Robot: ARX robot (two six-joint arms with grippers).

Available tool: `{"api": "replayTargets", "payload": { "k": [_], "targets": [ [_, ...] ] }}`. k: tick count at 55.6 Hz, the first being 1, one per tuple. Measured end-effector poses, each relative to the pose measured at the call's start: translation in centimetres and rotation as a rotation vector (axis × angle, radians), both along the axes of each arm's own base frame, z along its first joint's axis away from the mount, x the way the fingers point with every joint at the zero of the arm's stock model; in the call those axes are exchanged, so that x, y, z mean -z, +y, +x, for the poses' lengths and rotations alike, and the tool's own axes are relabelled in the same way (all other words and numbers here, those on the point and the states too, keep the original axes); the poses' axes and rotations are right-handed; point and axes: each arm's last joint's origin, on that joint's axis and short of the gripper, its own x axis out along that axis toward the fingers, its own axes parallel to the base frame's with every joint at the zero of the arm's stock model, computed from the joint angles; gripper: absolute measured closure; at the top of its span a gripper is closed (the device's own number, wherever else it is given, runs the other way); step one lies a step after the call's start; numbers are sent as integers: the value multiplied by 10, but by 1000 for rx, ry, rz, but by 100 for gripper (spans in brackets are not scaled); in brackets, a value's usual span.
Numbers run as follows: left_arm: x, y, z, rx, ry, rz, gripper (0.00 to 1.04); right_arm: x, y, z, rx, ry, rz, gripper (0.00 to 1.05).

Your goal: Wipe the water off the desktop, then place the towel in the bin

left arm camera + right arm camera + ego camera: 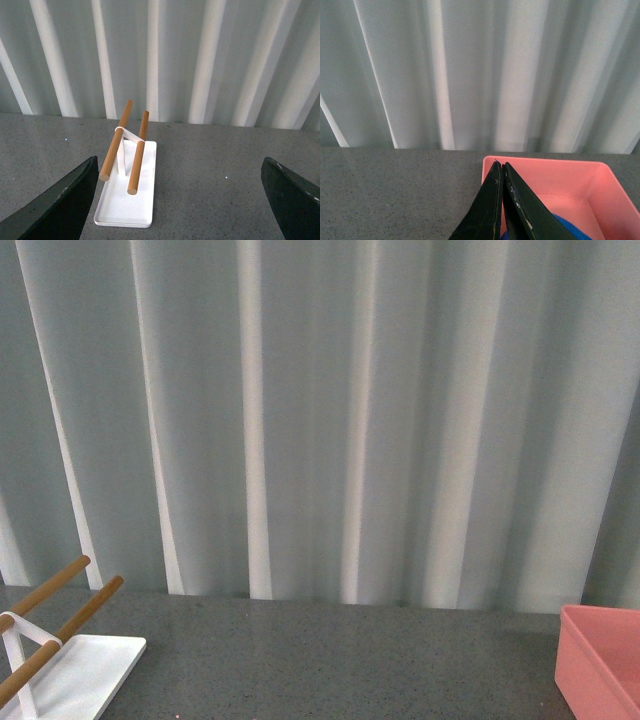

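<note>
The dark grey speckled desktop (330,660) fills the lower part of every view. The salmon-pink bin (600,660) stands at the front view's right edge. In the right wrist view my right gripper (500,164) is shut, with its tips at the far rim of the bin (545,160). A patch of the blue towel (570,229) shows inside the bin, beside and below the fingers. My left gripper (180,205) is open and empty above the bare desktop (215,160). I see no water. Neither gripper shows in the front view.
A white rack with two wooden rods (60,660) stands at the left. In the left wrist view the rack (127,195) lies just inside my left finger (65,210). A pale pleated curtain (320,410) closes off the back of the table.
</note>
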Motion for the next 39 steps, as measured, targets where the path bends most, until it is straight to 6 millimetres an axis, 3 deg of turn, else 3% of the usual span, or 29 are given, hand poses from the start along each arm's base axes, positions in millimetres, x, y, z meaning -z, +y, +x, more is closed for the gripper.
{"api": "replayTargets", "payload": {
  "k": [20,39],
  "targets": [
    [0,0,0,0,0,0,7,17,6,-42,-24,-2,0,101],
    [0,0,0,0,0,0,7,23,6,-62,-24,-21,0,101]
  ]
}}
